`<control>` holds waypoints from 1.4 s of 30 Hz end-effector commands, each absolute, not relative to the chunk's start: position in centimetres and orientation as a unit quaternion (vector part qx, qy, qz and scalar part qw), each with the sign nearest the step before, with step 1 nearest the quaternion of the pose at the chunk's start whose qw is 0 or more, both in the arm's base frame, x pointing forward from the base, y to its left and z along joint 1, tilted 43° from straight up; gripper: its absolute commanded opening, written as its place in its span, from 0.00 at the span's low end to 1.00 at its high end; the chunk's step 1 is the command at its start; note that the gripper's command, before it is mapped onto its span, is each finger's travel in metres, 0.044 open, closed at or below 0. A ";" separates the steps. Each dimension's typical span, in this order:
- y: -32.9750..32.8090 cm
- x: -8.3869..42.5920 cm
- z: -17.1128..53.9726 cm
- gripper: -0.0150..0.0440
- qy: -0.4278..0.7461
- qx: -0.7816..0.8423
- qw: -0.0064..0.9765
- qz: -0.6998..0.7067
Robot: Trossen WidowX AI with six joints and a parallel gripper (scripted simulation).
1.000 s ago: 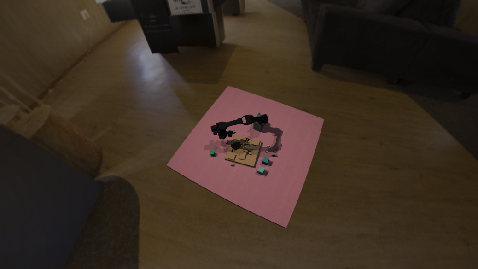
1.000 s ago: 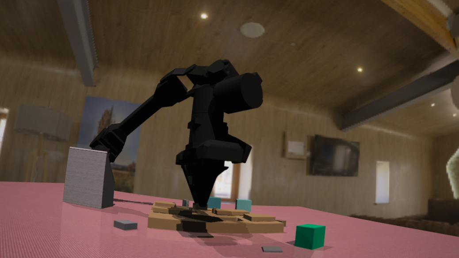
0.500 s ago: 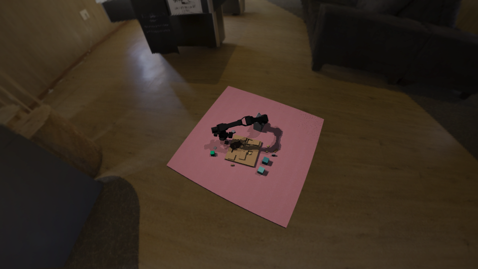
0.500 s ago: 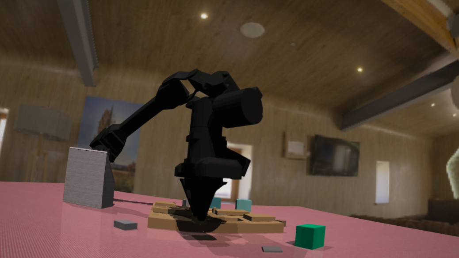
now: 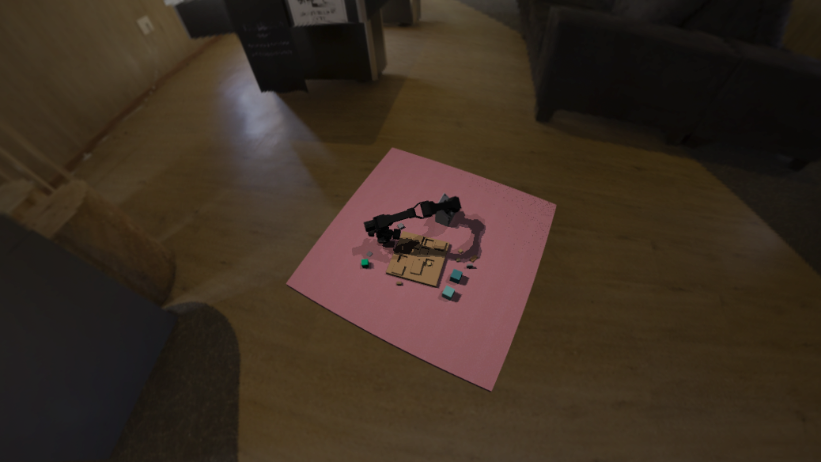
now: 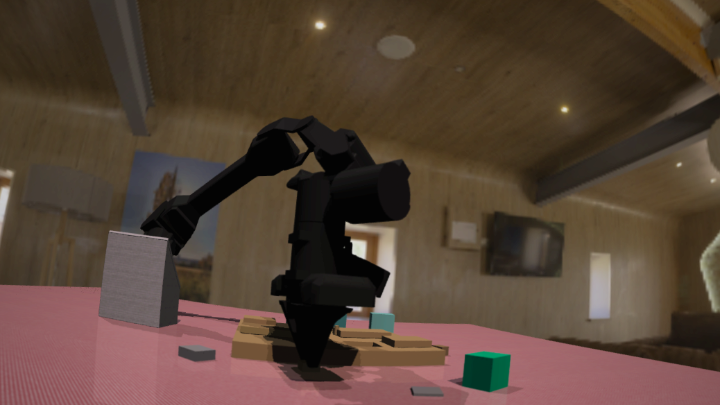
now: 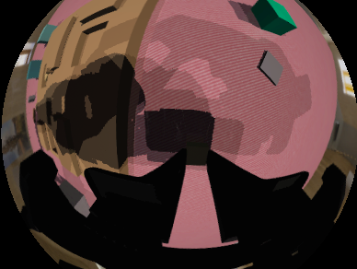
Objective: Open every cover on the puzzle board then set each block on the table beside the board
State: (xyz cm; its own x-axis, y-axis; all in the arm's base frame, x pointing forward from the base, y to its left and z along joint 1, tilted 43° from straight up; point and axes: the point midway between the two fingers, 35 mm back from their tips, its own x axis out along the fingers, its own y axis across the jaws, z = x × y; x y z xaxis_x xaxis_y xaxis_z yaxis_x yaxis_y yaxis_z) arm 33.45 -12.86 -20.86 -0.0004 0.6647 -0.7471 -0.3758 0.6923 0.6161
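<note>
1. Top: the gripper (image 5: 389, 243) (image 6: 312, 366) (image 7: 196, 153) is beside the puzzle board (image 5: 431, 274) (image 6: 402, 357) (image 7: 146, 18); two teal blocks (image 5: 452, 284) sit off another side.
2. Exterior: its fingertips are low (nearly at the pink table (image 6: 241, 385)), near a green block (image 6: 486, 371) (image 5: 365, 263) (image 7: 274, 17).
3. Wrist: the fingers, narrowly spaced, grip a small dark piece (image 7: 197, 155).

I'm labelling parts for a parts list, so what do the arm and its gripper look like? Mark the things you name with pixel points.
The arm (image 5: 404, 216) (image 6: 221, 186) is matte black, with angular links, an open gap in one link and a thick cylinder near the wrist. The gripper (image 6: 313, 366) (image 7: 196, 153) is black too, its two fingers tapering to narrow tips.
</note>
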 end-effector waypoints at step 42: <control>-16.8 33.3 -16.3 1.00 0.603 0.123 0.693 0.374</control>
